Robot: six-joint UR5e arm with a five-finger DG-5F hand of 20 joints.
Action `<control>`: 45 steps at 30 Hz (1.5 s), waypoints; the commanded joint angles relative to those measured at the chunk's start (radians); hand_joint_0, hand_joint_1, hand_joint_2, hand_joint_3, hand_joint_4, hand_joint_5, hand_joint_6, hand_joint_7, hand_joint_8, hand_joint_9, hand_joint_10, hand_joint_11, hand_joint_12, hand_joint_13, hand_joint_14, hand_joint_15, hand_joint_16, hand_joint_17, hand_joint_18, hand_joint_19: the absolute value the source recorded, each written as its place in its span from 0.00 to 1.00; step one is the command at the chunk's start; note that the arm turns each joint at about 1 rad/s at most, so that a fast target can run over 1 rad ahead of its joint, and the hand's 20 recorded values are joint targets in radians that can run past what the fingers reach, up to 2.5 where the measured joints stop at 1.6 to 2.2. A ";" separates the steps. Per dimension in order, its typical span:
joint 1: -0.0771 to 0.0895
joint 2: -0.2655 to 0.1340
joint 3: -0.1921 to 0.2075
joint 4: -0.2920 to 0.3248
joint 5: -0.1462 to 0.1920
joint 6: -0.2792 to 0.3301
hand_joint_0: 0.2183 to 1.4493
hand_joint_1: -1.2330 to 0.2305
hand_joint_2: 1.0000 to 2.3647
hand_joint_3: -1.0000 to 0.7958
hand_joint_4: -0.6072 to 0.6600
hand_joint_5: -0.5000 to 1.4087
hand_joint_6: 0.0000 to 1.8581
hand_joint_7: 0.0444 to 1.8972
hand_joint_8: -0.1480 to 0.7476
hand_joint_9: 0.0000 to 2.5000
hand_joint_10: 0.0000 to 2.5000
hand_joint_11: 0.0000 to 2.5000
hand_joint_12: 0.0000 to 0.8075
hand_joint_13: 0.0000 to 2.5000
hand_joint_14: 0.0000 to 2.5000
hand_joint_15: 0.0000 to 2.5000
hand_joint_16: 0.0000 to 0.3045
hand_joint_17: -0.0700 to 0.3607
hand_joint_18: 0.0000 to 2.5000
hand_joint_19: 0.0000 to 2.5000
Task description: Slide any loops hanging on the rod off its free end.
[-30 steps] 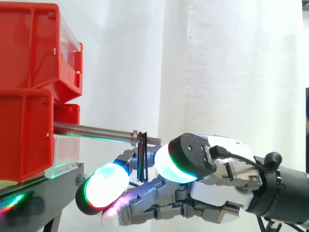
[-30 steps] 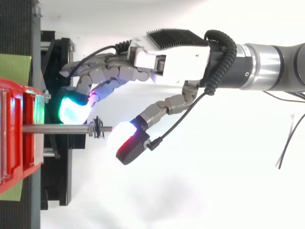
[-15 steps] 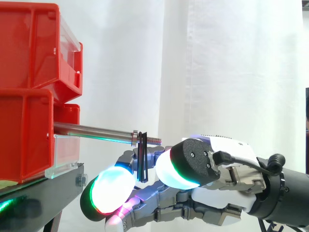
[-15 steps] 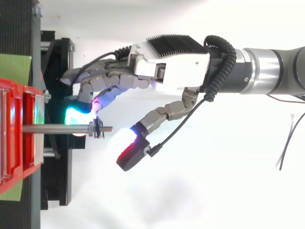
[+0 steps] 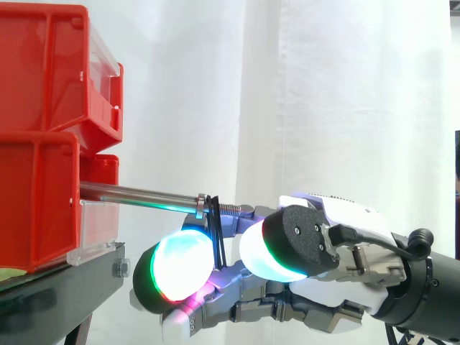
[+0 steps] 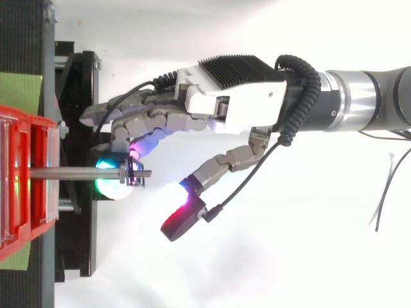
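Where loop [image 5: 217, 230] hangs (rod [image 5: 136, 193] tip), robot hand [image 6: 231, 102] sits below.

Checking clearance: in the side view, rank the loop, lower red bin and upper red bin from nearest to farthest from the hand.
1. loop: beside the hand and its fingers, near the free end of the rod.
2. lower red bin: left, at the rod's base.
3. upper red bin: top left.

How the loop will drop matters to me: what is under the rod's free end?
The hand sits right under the rod, and the black loop hangs down in front of it. The hand covers whatever lies lower.
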 commanded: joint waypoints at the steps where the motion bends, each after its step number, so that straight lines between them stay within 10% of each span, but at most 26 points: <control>1: 0.000 0.000 -0.004 0.036 0.000 0.000 0.32 0.39 0.00 0.32 0.65 0.22 0.27 0.66 0.46 0.31 0.00 0.05 0.41 0.12 0.00 0.00 0.15 0.40 0.13 0.07; 31: -0.006 -0.023 -0.006 0.037 0.000 0.002 0.28 0.55 0.00 0.28 0.65 0.22 0.27 0.60 0.47 0.31 0.00 0.05 0.42 0.13 0.00 0.00 0.15 0.41 0.13 0.08; 45: -0.007 -0.025 -0.006 0.028 0.000 0.003 0.31 0.46 0.00 0.31 0.63 0.23 0.27 0.71 0.48 0.32 0.00 0.06 0.41 0.14 0.00 0.00 0.15 0.40 0.14 0.08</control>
